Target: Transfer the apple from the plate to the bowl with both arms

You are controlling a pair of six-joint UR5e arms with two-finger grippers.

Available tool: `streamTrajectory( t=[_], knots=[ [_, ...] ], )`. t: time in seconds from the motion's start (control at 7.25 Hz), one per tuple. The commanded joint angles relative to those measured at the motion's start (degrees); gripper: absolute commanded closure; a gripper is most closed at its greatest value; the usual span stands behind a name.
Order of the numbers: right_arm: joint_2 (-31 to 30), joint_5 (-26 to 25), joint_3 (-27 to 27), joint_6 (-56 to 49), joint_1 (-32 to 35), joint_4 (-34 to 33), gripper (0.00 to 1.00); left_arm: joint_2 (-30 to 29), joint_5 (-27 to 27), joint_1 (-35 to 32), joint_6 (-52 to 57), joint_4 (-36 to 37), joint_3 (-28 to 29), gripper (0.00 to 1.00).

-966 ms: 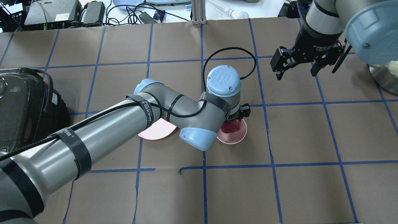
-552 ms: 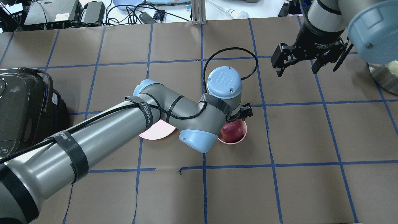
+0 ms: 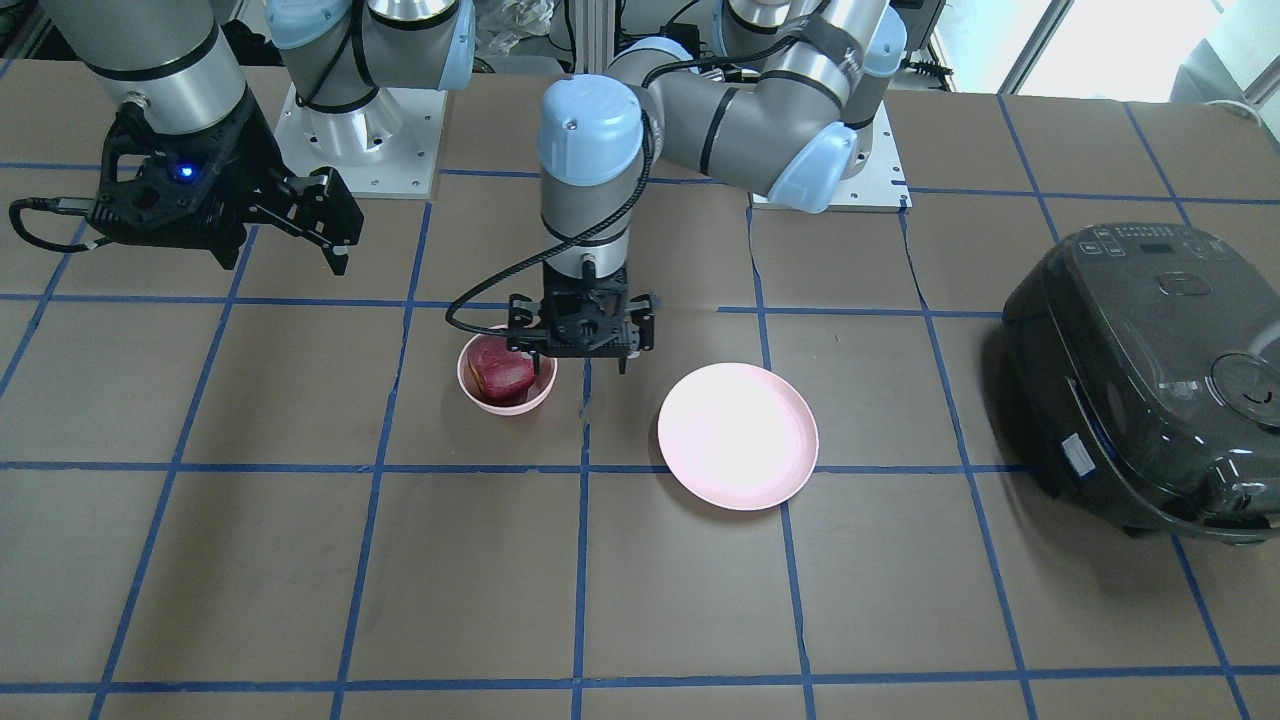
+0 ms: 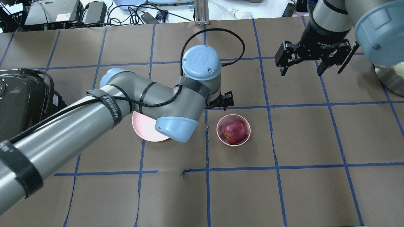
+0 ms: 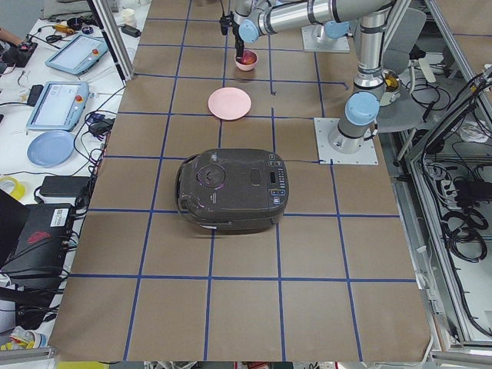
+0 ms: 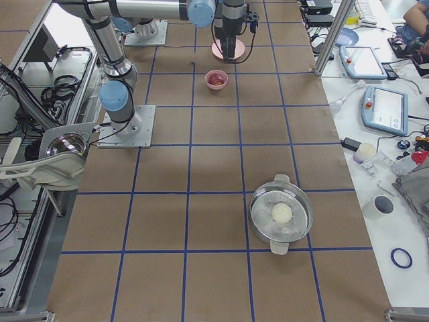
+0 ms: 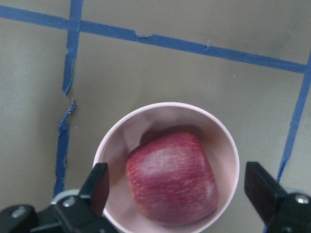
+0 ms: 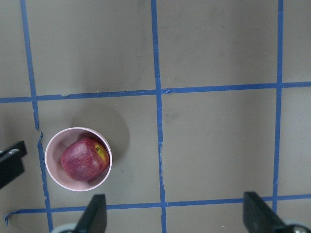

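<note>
Apple [image 4: 235,131] sits in bowl [image 4: 218,132] at centre; left gripper [image 3: 580,356] wide, empty, right gripper [image 4: 300,68] wide upper right, so I plan a straight left lift, clear of the rim

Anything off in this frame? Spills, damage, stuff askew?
Only the tape: the blue line beside the bowl is torn and kinked, with a gap in it. Otherwise fine: the apple sits in the upright bowl, the plate lies flat and empty, nothing spilled.
</note>
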Motion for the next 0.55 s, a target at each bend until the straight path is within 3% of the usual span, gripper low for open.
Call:
streamTrajectory(
  t=[0.0, 0.28, 0.41],
  knots=[
    [-0.7, -0.3, 0.1, 1.6, 0.2, 0.1, 0.00, 7.9, 0.1, 11.3, 18.4, -8.9, -0.8, 0.00],
    [-1.0, 0.4, 0.3, 1.6, 0.4, 0.0, 0.00, 13.7, -0.5, 18.8, 26.5, -14.9, 0.4, 0.00],
    [-1.2, 0.0, 0.6, 1.7, 0.4, 0.1, 0.00, 16.1, -0.6, 22.0, 28.8, -21.4, 2.6, 0.00]
  ],
)
